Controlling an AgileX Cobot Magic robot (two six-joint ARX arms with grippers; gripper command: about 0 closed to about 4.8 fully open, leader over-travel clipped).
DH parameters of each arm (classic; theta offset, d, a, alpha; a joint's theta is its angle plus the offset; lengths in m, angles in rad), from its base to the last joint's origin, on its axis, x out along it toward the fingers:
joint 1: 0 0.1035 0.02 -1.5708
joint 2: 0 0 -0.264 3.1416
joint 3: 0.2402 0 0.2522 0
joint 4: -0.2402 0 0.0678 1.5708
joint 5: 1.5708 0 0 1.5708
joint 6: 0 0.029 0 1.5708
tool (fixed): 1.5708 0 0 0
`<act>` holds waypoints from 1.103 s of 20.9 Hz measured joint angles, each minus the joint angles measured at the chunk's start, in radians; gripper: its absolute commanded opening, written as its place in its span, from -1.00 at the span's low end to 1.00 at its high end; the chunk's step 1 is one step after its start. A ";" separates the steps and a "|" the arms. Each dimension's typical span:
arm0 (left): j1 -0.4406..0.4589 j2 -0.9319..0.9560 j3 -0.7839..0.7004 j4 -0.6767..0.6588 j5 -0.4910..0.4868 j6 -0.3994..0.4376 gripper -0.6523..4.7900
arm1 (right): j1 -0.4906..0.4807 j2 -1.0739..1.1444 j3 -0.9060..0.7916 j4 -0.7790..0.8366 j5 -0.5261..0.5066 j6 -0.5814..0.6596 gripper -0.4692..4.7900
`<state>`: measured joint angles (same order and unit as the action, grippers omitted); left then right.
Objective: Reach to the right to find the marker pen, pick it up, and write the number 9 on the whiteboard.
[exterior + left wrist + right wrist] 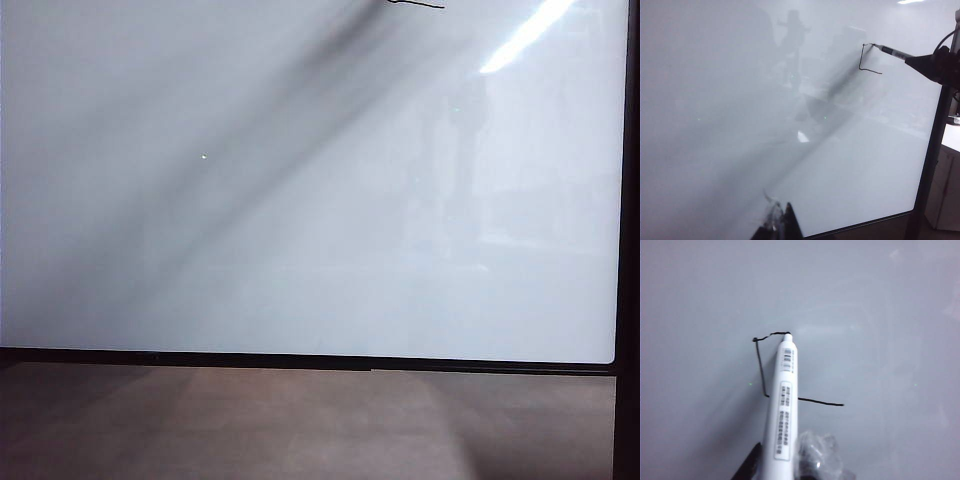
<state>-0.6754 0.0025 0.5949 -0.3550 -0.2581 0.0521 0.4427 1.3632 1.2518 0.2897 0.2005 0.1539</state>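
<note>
The whiteboard (300,250) fills most of the exterior view, with a short black stroke (415,5) at its top edge. My right gripper (785,462) is shut on the marker pen (784,405), a white barrel with printed labels. Its black tip touches the whiteboard (880,315) at the end of the number 9 strokes (760,367): a short top line, a vertical line and a lower line running sideways. The left wrist view shows the marker pen (892,51), my right gripper (935,65) and the strokes (862,57) far up the whiteboard (740,125). My left gripper (782,222) hangs shut with nothing in it, well away from them.
A thin black frame (300,360) borders the board along its lower and right edges. Below it lies a brown-grey surface (300,430). A dark diagonal shadow band (330,70) crosses the board. Pale furniture (945,190) stands beyond the board's frame in the left wrist view.
</note>
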 measured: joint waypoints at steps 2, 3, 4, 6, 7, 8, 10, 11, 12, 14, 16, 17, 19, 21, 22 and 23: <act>0.000 0.000 0.000 -0.001 0.000 0.000 -0.78 | -0.016 -0.009 -0.004 -0.008 -0.003 -0.003 -0.84; 0.000 0.000 0.000 0.000 0.000 0.000 -0.78 | -0.021 -0.014 -0.010 -0.008 -0.003 -0.003 -0.84; 0.000 0.000 0.000 0.000 0.000 0.000 -0.78 | -0.028 -0.023 -0.018 -0.009 -0.002 -0.003 -0.84; 0.000 0.000 0.000 0.000 0.000 0.000 -0.78 | -0.041 -0.039 -0.036 -0.011 0.002 -0.003 -0.84; 0.000 0.000 0.000 -0.001 0.000 0.000 -0.78 | -0.048 -0.046 -0.044 -0.011 0.002 -0.002 -0.84; 0.000 0.000 0.000 -0.001 0.000 0.000 -0.78 | -0.056 -0.053 -0.055 -0.011 0.002 -0.001 -0.84; 0.000 0.000 0.000 -0.001 0.000 0.000 -0.78 | -0.065 -0.061 -0.066 -0.013 0.001 0.000 -0.84; 0.000 0.000 0.000 -0.001 0.000 0.000 -0.78 | -0.066 -0.062 -0.067 -0.012 -0.001 0.002 -0.84; 0.000 0.000 0.000 -0.001 0.000 0.000 -0.78 | -0.065 -0.062 -0.066 -0.011 0.000 0.002 -0.84; 0.000 0.001 0.000 -0.001 0.000 0.000 -0.78 | -0.064 -0.062 -0.066 -0.011 -0.007 0.002 -0.84; 0.000 0.000 0.000 -0.001 0.000 0.000 -0.78 | -0.063 -0.062 -0.066 -0.011 -0.018 0.002 -0.84; 0.000 0.001 0.000 -0.001 0.000 0.000 -0.78 | -0.063 -0.062 -0.066 -0.011 -0.019 0.002 -0.84; 0.000 0.000 0.000 -0.001 0.000 0.000 -0.78 | -0.063 -0.062 -0.066 -0.011 -0.020 0.002 -0.84; 0.000 0.000 0.000 -0.001 0.000 0.000 -0.78 | -0.063 -0.062 -0.066 -0.011 -0.019 0.002 -0.84; 0.000 0.000 0.000 -0.001 0.000 0.000 -0.78 | -0.063 -0.062 -0.066 -0.011 -0.019 0.002 -0.84; 0.000 0.000 0.000 -0.001 0.000 0.000 -0.78 | -0.064 -0.062 -0.066 -0.011 -0.019 0.002 -0.84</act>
<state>-0.6754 0.0029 0.5949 -0.3557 -0.2581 0.0521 0.3790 1.3014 1.1858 0.2790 0.1810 0.1562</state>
